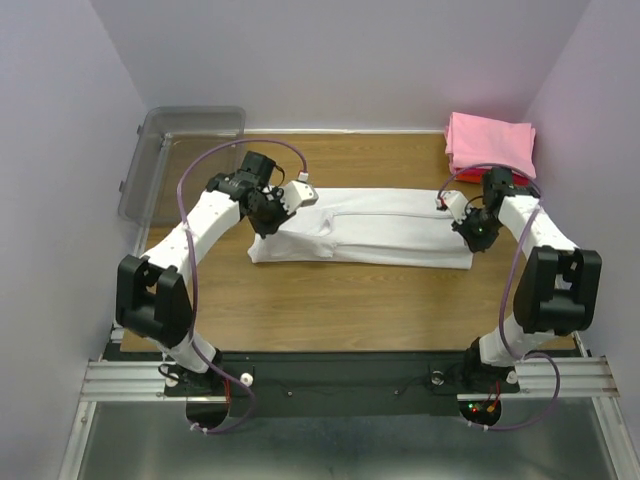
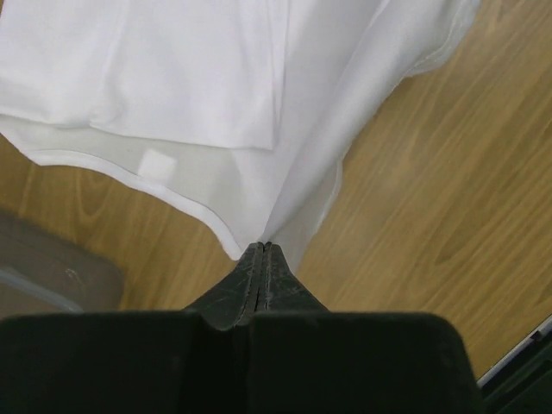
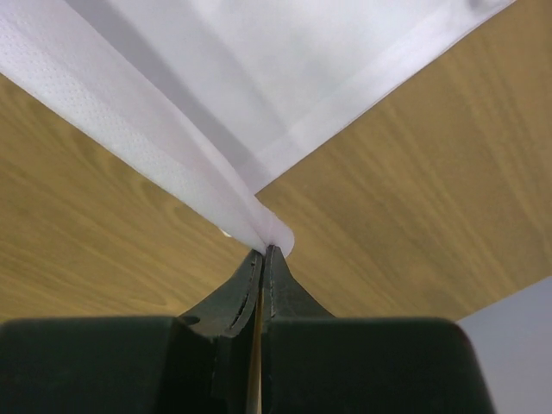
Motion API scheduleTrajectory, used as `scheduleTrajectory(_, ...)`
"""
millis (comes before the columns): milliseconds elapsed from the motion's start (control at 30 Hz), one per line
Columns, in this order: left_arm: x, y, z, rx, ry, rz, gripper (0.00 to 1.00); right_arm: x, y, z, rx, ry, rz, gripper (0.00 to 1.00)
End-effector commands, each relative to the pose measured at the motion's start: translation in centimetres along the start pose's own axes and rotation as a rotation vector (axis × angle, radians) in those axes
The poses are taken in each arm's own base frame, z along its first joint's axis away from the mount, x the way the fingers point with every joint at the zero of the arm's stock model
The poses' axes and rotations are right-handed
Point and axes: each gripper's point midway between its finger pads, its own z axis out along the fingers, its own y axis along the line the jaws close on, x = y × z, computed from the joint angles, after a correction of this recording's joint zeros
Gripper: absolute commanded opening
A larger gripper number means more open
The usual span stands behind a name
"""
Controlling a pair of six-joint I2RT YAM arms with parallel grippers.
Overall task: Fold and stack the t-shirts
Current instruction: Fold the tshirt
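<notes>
A white t-shirt point(image 1: 380, 232) lies stretched in a long folded band across the middle of the wooden table point(image 1: 330, 310). My left gripper point(image 1: 268, 215) is shut on the white t-shirt's left end, the cloth point(image 2: 216, 112) pinched at the fingertips of the left gripper point(image 2: 263, 248). At the other end my right gripper point(image 1: 470, 232) is shut on the shirt's hem, a small fold of cloth point(image 3: 259, 103) bunching at the tips of the right gripper point(image 3: 266, 250). A folded pink t-shirt point(image 1: 490, 143) lies on a red one point(image 1: 456, 167) at the back right corner.
A clear grey plastic bin point(image 1: 180, 160) stands tilted at the back left corner. Purple walls close in the table on the left, back and right. Bare wood shows in front of the white shirt.
</notes>
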Motion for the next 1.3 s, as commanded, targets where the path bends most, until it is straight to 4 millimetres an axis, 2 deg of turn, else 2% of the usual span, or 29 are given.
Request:
scheduleTrajectory(0, -1.9, 3.3, 0.0, -0.023, -0.03, 0.037, 0.0, -1.9, -2.8, -0.6, 0.04, -0.022, -0.024, 0.01)
scheduleTrajectory(67, -2.7, 4.7, 0.2, -0.037, -0.044, 0.045, 0.0, -2.6, -4.1, -0.2, 0.045, -0.018, -0.027, 0.01)
scheduleTrajectory(100, -2.6, 5.2, 1.1, -0.026, -0.035, 0.037, 0.0, -3.3, -5.1, -0.4, 0.064, -0.027, -0.029, 0.01)
scheduleTrajectory(133, -2.5, 5.6, 1.4, -0.025, -0.032, 0.035, 0.0, -3.4, -5.4, 0.4, 0.049, -0.018, -0.025, 0.01)
scheduleTrajectory(233, -2.5, 7.0, 3.1, -0.01, -0.018, 0.034, 0.0, -4.4, -6.9, 1.0, 0.051, -0.026, -0.014, 0.01)
scheduleTrajectory(500, -0.7, 9.0, 5.8, -0.006, 0.023, 0.005, 0.0, -5.1, -8.2, 3.8, 0.012, -0.006, 0.002, 0.01)
scheduleTrajectory(600, -0.4, 9.5, 6.6, -0.01, 0.027, -0.007, 0.0, -5.8, -8.8, 4.3, 0.01, -0.022, 0.026, 0.04)
scheduleTrajectory(667, -0.6, 10.2, 7.0, -0.032, 0.023, -0.025, 0.0, -6.2, -9.3, 4.3, 0.017, -0.03, 0.044, 0.18)
scheduleTrajectory(700, -0.8, 10.4, 7.1, -0.037, 0.022, -0.031, 0.03, -6.4, -9.4, 4.3, 0.022, -0.033, 0.058, 0.32)
scheduleTrajectory(733, -1.1, 10.6, 7.1, -0.044, 0.015, -0.05, 0.2, -6.6, -9.7, 4.1, 0.031, -0.04, 0.068, 0.36)
scheduleTrajectory(767, -1.6, 11.0, 6.8, -0.057, 0.002, -0.055, 0.27, -6.9, -10.0, 3.8, 0.044, -0.047, 0.081, 0.41)
scheduleTrajectory(800, -1.7, 11.4, 6.4, -0.067, -0.007, -0.068, 0.3, -7.2, -10.3, 3.4, 0.055, -0.057, 0.094, 0.56)
scheduleTrajectory(833, -1.9, 11.5, 6.0, -0.073, -0.016, -0.077, 0.35, -7.8, -10.7, 2.3, 0.081, -0.08, 0.11, 0.57)
scheduleTrajectory(900, -2.5, 11.4, 4.5, -0.084, -0.05, -0.101, 0.37, -8.4, -10.7, 1.0, 0.098, -0.109, 0.125, 0.57)
scheduleTrajectory(933, -1.8, 11.2, 4.3, -0.085, -0.049, -0.121, 0.4, -8.6, -10.5, 0.1, 0.107, -0.128, 0.158, 0.58)
scheduleTrajectory(967, -2.1, 11.0, 3.0, -0.101, -0.074, -0.132, 0.41, -8.6, -10.1, -0.5, 0.108, -0.138, 0.171, 0.58)
scheduleTrajectory(1033, -1.2, 10.1, 2.4, -0.103, -0.074, -0.174, 0.41, -8.5, -8.8, -0.7, 0.081, -0.152, 0.205, 0.57)
scheduleTrajectory(1067, -0.2, 9.0, 2.1, -0.094, -0.071, -0.192, 0.41, -7.7, -7.4, -0.8, 0.056, -0.138, 0.222, 0.56)
scheduleTrajectory(1133, 0.8, 8.1, 2.0, -0.099, -0.072, -0.22, 0.41, -6.9, -5.8, -0.4, 0.015, -0.126, 0.253, 0.54)
scheduleTrajectory(1167, 2.2, 6.9, 2.2, -0.093, -0.051, -0.234, 0.41, -6.0, -4.2, 0.2, -0.024, -0.109, 0.265, 0.53)
scheduleTrajectory(1267, 4.1, 5.2, 3.2, -0.072, -0.025, -0.278, 0.4, -5.1, -2.4, 1.4, -0.079, -0.091, 0.294, 0.5)
